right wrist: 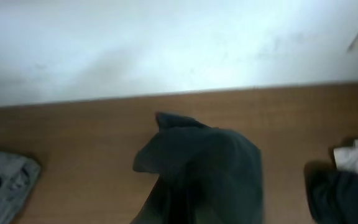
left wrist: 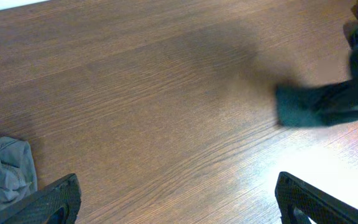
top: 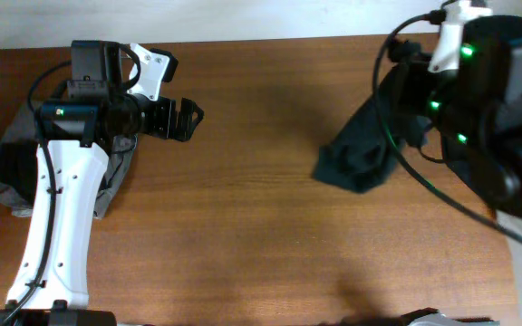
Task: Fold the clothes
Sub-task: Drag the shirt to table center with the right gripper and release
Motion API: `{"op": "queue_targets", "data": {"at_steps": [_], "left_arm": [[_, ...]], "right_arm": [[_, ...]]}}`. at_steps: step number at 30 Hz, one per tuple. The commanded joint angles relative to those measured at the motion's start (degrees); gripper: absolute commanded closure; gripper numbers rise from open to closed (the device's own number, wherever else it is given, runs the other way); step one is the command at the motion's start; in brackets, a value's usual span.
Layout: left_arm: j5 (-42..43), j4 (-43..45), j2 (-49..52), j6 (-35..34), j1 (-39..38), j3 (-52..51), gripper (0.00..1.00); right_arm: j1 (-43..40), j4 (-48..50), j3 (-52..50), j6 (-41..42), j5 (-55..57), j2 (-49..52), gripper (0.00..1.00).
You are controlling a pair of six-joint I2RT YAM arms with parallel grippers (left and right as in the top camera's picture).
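A black garment (top: 359,161) hangs in a bunch from my right arm (top: 478,100) at the table's right side. Its lower end hangs above the wood. It also shows in the left wrist view (left wrist: 309,106). In the right wrist view it fills the lower middle (right wrist: 210,168) and hides the right fingers. No logo shows on it. My left gripper (top: 187,119) is open and empty, hovering over bare wood (left wrist: 178,182) left of the middle, far from the garment.
A pile of grey and black clothes (top: 7,177) lies at the left edge under my left arm. Its grey cloth shows in both wrist views (left wrist: 5,168) (right wrist: 8,177). A white and dark thing (right wrist: 353,158) sits at the right. The wooden table (top: 243,217) ends at a white wall.
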Motion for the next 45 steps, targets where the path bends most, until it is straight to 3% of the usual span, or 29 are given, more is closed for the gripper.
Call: {"op": "queue_targets", "data": {"at_steps": [1, 11, 15, 22, 29, 36, 41, 45], "left_arm": [[0.83, 0.15, 0.20, 0.74, -0.07, 1.20, 0.01], [0.81, 0.35, 0.20, 0.74, -0.07, 1.20, 0.01], [0.81, 0.33, 0.17, 0.74, -0.07, 1.20, 0.01], [0.79, 0.39, 0.20, 0.76, -0.07, 1.20, 0.01], [0.22, 1.05, 0.20, 0.76, -0.07, 1.20, 0.01], [-8.50, 0.96, 0.20, 0.72, -0.07, 1.20, 0.01], [-8.87, 0.70, 0.20, 0.74, -0.07, 1.20, 0.01], [-8.85, 0.61, 0.17, 0.74, -0.07, 1.22, 0.00]], "right_arm": [[0.20, 1.16, 2.27, -2.56, -5.90, -1.27, 0.96], [3.30, 3.30, 2.27, -2.62, -22.99, 15.02, 0.96], [5.55, 4.39, 2.27, -4.70, -20.26, 18.32, 0.94], [1.64, 2.29, 2.29, -4.68, -12.85, 16.57, 0.96], [1.44, 9.44, 2.27, -7.91, -42.12, 15.89, 0.96], [9.70, 25.00, 2.29, -3.56, -47.84, 15.89, 0.96], [12.07, 24.02, 2.27, -3.56, -45.27, 15.89, 0.96], [7.32, 9.51, 2.27, -3.85, -23.19, 15.89, 0.96]]}}
